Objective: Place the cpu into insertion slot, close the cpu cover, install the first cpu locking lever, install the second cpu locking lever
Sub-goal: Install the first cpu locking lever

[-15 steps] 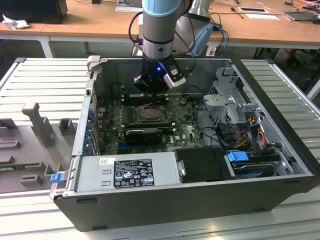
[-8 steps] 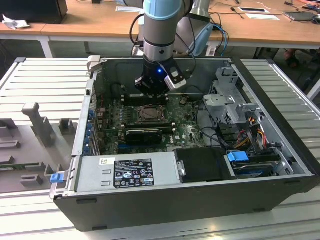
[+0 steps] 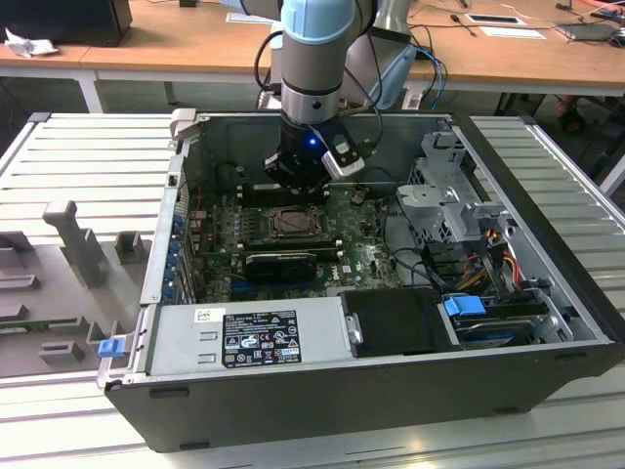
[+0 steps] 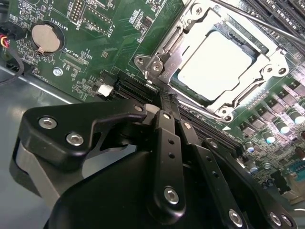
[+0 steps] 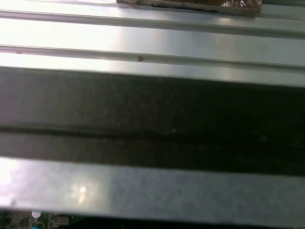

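Note:
In the second wrist view the cpu (image 4: 217, 59) lies flat in the insertion slot (image 3: 291, 223), its pale top showing through the window of the cpu cover (image 4: 274, 64). The cover lies down over the chip. A thin metal lever rod (image 4: 267, 24) runs along the socket's far side; whether it is latched I cannot tell. My gripper (image 4: 164, 101) is shut with nothing between its fingers, its tips just off the socket's hinged corner. In the exterior view the gripper (image 3: 296, 181) hangs inside the open computer case, just behind the socket.
A long black ribbed card (image 3: 281, 262) lies in front of the socket, and the power supply (image 3: 249, 332) in front of the card. A drive cage (image 3: 449, 195) and cables (image 3: 479, 259) crowd the exterior view's right. A coin battery (image 4: 45, 38) and the grey case wall (image 5: 152, 124) are close by.

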Robot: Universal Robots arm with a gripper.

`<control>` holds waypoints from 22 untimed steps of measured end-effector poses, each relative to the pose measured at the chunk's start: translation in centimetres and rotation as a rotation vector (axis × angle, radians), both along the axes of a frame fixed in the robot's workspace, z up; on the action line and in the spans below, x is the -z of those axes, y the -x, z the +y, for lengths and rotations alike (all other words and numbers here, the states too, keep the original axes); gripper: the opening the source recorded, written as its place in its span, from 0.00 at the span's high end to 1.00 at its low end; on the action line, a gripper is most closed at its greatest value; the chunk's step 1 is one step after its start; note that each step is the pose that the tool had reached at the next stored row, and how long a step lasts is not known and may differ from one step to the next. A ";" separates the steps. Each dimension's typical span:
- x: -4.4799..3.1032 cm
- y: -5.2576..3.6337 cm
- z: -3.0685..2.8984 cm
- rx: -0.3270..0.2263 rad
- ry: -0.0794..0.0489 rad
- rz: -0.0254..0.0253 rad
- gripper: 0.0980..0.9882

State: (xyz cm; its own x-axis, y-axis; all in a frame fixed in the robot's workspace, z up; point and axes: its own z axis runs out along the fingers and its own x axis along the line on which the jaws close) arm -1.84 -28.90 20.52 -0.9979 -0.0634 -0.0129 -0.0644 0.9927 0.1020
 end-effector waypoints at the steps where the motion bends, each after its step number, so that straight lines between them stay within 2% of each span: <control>1: 0.05 0.00 0.00 0.000 0.000 0.0000 0.99; 11: 0.03 -0.01 0.01 0.000 0.003 -0.0003 0.99; 16: 0.14 -0.02 0.04 0.000 0.014 0.0002 0.99; 22: 0.39 -0.01 0.04 0.000 0.015 0.0001 0.99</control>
